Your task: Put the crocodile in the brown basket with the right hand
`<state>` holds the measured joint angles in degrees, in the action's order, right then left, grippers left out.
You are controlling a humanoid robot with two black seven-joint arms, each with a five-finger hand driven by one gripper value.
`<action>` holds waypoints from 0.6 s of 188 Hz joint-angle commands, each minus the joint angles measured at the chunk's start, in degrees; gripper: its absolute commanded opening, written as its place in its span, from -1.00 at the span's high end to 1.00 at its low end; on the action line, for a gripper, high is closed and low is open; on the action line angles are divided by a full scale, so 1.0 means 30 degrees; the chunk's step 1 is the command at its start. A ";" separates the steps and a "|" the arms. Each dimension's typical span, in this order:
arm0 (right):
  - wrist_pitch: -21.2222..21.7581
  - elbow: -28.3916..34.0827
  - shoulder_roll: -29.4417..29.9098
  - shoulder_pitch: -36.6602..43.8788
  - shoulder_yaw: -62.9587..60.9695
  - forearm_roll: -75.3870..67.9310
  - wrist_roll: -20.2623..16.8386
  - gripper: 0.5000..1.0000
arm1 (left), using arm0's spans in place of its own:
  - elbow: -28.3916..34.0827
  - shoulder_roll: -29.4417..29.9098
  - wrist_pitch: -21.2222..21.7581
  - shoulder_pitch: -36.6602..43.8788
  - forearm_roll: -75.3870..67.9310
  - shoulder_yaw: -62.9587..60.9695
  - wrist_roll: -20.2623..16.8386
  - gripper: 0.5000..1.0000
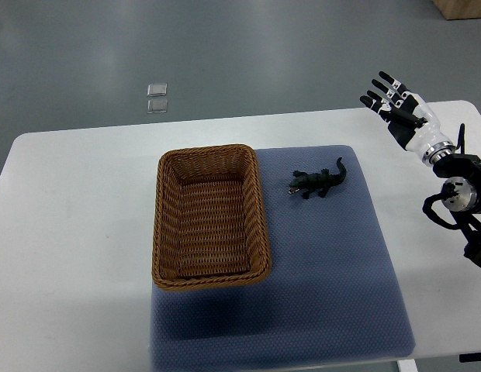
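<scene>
Right hand (pixel 397 108) spread wide, empty, apart from crocodile (pixel 318 182).

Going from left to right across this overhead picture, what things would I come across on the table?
brown basket → crocodile, lying on the blue mat → right hand, open and holding nothing, over the table's far right corner.

A single top view looks steeply down from the robot's side onto the white table (pixel 85 232).
</scene>
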<state>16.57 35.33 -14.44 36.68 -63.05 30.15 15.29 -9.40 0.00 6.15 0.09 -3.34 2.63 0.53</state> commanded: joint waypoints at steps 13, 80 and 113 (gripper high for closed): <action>0.0161 0.0029 -0.0286 0.0049 -0.0020 0.0000 0.0000 -0.71 | -0.0002 0.0000 0.0002 0.0000 0.0000 0.0001 0.0000 -1.00; 0.0952 0.0117 -0.0403 0.0020 0.0156 0.0352 0.0029 -0.71 | -0.0002 0.0000 0.0002 0.0000 0.0000 0.0001 0.0000 -1.00; 0.2651 0.0586 -0.1018 0.0225 0.0126 0.2725 0.0351 -0.71 | -0.0002 0.0000 0.0002 0.0000 0.0000 0.0001 0.0000 -1.00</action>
<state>21.77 35.89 -16.36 37.07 -62.62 33.53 15.43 -9.40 0.00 6.16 0.09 -3.34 2.64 0.53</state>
